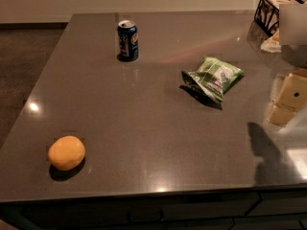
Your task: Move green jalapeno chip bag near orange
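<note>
A crinkled green jalapeno chip bag (214,76) lies on the grey table (153,128), well apart from the oval yellow orange (66,152) at front left. A blue soda can (128,40) stands upright behind. The cream gripper (289,98), it seems, is at the right edge.

No legible text on soda can (128,40) or chip bag (213,77), end effector (285,103) at right edge
</note>
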`<state>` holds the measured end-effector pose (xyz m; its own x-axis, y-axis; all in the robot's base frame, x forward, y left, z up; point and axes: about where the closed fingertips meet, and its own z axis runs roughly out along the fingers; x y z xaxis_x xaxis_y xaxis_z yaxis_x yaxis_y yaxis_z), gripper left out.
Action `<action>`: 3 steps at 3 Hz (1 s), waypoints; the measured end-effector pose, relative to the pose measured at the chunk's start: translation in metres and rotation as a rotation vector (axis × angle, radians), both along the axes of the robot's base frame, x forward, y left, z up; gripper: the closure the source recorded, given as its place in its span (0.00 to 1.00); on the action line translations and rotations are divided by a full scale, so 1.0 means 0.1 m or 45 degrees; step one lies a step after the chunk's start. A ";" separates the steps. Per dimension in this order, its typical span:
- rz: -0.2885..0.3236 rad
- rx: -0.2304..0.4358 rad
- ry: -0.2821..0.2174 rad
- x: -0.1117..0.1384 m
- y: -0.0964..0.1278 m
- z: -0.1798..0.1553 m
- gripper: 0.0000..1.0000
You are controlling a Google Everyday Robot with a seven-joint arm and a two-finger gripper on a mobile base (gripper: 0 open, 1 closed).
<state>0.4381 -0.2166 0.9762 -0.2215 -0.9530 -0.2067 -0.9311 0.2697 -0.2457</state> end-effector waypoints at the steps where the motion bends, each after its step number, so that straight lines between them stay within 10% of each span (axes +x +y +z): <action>1: 0.000 0.000 0.000 0.00 0.00 0.00 0.00; 3: -0.214 0.053 0.175 0.31 0.24 -0.35 0.00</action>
